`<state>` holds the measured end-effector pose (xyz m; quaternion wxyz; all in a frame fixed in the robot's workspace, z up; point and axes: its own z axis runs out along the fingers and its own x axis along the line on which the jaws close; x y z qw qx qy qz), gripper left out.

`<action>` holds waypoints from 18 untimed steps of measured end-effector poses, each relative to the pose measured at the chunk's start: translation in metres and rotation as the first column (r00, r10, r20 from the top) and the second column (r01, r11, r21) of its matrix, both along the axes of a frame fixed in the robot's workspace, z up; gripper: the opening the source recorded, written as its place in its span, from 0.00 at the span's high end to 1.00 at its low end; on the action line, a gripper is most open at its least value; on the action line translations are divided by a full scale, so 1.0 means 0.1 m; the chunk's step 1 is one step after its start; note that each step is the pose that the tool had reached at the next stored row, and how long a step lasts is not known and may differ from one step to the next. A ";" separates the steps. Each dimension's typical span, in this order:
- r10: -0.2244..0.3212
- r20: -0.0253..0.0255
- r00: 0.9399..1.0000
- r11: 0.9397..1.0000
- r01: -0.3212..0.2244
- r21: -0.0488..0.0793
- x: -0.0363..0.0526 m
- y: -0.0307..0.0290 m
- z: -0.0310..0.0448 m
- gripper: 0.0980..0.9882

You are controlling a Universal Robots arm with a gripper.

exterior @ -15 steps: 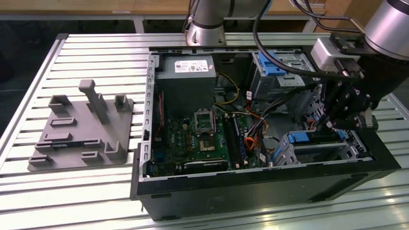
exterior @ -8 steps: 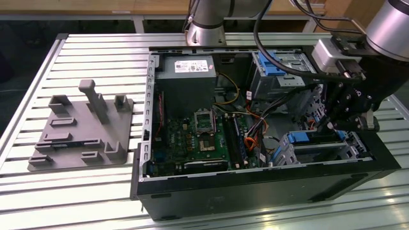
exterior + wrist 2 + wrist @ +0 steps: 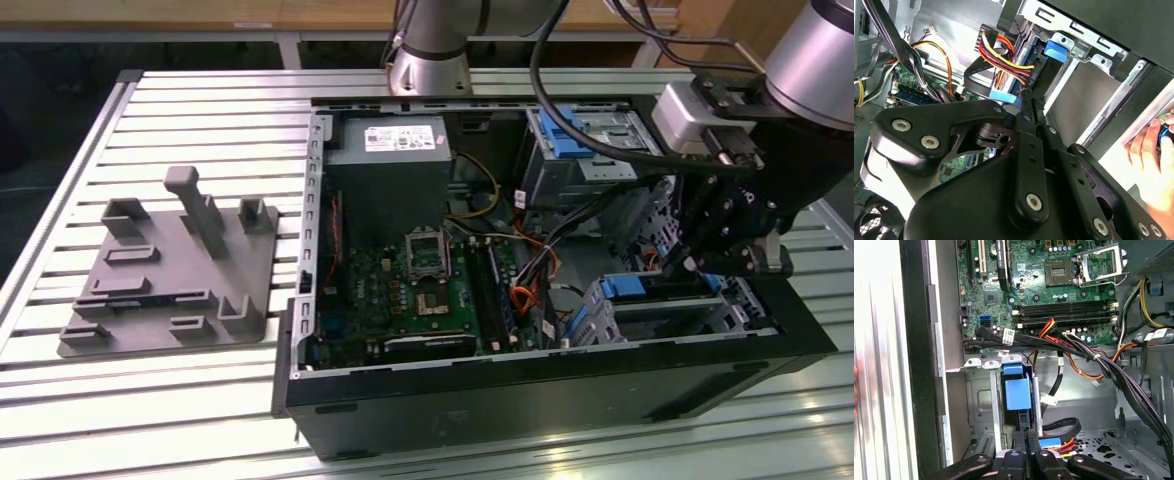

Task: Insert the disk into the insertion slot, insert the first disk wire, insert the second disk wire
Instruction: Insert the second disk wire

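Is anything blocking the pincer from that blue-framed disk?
Nothing visible does. The pincer sits right at the disk, which stands in the insertion slot; the coloured wires lie beside them, not between.

disk [image 3: 1018, 390]: mostly hidden inside insertion slot [image 3: 979, 405] | hand [image 3: 1151, 155]: cut off by second wrist view's edge

The arm [image 3: 430, 45] is built of silver-grey tubular segments, and black cables [image 3: 535, 70] are draped along it. Just above the gripper [image 3: 703, 262] a pale grey box [image 3: 687, 112] is mounted. The gripper itself is made of matt black linkage bars, studded with silver screws [image 3: 1034, 202].
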<state>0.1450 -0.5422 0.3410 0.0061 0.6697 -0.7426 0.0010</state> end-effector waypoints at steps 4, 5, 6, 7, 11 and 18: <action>0.000 0.000 1.000 1.000 0.000 -0.003 0.001 0.000 -0.016 0.95; 0.000 0.000 1.000 1.000 0.000 -0.003 0.001 0.000 -0.019 0.95; 0.000 0.000 1.000 1.000 0.000 -0.003 0.001 0.000 -0.021 0.95; 0.000 0.001 1.000 1.000 0.000 -0.003 0.001 0.001 -0.022 0.95; 0.000 0.003 1.000 1.000 0.000 -0.004 0.001 0.000 -0.026 0.95; 0.000 0.004 1.000 1.000 0.000 -0.004 -0.001 0.023 -0.017 0.95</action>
